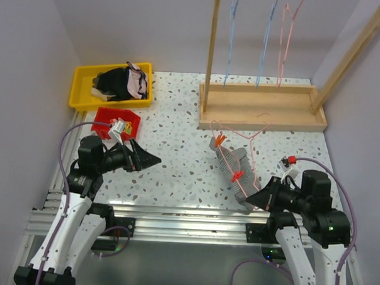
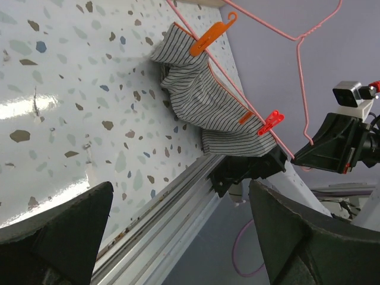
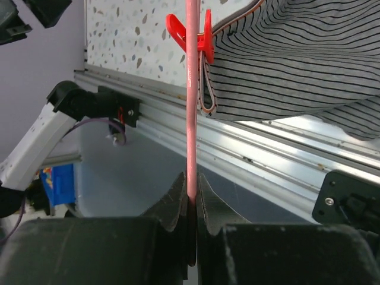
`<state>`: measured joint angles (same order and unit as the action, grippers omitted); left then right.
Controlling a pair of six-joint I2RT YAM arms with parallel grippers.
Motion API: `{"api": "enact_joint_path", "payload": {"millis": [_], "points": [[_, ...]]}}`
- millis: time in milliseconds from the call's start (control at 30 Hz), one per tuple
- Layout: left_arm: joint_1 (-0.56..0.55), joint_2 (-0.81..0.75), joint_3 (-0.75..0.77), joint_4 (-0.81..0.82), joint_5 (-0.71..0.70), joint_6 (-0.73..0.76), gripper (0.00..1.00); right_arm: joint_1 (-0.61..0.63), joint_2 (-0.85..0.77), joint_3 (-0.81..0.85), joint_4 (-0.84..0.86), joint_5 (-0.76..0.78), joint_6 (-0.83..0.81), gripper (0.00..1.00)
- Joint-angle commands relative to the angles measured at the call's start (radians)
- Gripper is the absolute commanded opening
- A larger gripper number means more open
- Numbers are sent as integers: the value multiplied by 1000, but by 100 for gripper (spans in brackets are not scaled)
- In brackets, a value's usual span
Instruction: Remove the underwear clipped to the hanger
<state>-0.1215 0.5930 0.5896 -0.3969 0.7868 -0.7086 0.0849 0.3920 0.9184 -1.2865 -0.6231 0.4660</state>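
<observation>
Top external view, from the left: a yellow tray [image 1: 81,87] stands at the far left corner of the speckled table [image 1: 177,135]. Inside it lies a black clothing heap [image 1: 114,79], and the pale pink underwear [image 1: 138,83] with dark trim rests on top of that heap, at its right side. Just in front of the tray is a small red bin [image 1: 109,119] with colourful clips in it.

The left gripper [image 1: 150,158] hovers over the table near the red bin. Its 2 jaws stand wide apart and hold nothing. The left wrist view shows the table's metal rail between its fingers [image 2: 65,228].

More to the right, near the front edge of the table, hangs the grey striped underwear [image 1: 230,160]. It is bunched up and hangs on the pink hanger [image 3: 191,89], which the right gripper holds above the table. 2 clips fasten it to the wire: an orange clip [image 2: 212,32] at the far end and a red clip [image 2: 270,123] at the near end.

The right gripper [image 3: 191,190] is at the front right. Its jaws are pressed together on the hanger wire, just below the red clip.

Behind, a wooden rack [image 1: 261,108] carries 3 more hangers.
</observation>
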Motion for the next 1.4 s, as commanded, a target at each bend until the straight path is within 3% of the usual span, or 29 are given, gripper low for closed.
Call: {"api": "enact_joint_path", "payload": {"millis": [0, 267, 533, 633, 733, 767, 967, 1100, 1367], "points": [[-24, 40, -59, 217, 71, -143, 100, 1, -19, -41, 38, -141, 20, 0], [-194, 209, -74, 498, -61, -331, 100, 1, -38, -122, 19, -145, 7, 0], [-531, 603, 185, 544, -251, -348, 100, 16, -33, -161, -16, -87, -27, 0], [-633, 681, 297, 518, -325, -302, 100, 18, -27, -162, -31, -56, -43, 0], [-720, 737, 416, 408, -447, -201, 100, 18, -22, -150, -43, -32, -50, 0], [-745, 749, 452, 303, -487, -137, 100, 18, -21, -150, -45, -32, -52, 0], [-902, 884, 633, 138, -670, 64, 98, 18, 5, -138, -33, -18, -50, 0], [-972, 953, 679, 135, -712, 181, 88, 18, 22, -122, -25, -18, -49, 0], [-994, 985, 615, 245, -649, 256, 85, 18, 28, -99, -27, -23, -46, 0]]}}
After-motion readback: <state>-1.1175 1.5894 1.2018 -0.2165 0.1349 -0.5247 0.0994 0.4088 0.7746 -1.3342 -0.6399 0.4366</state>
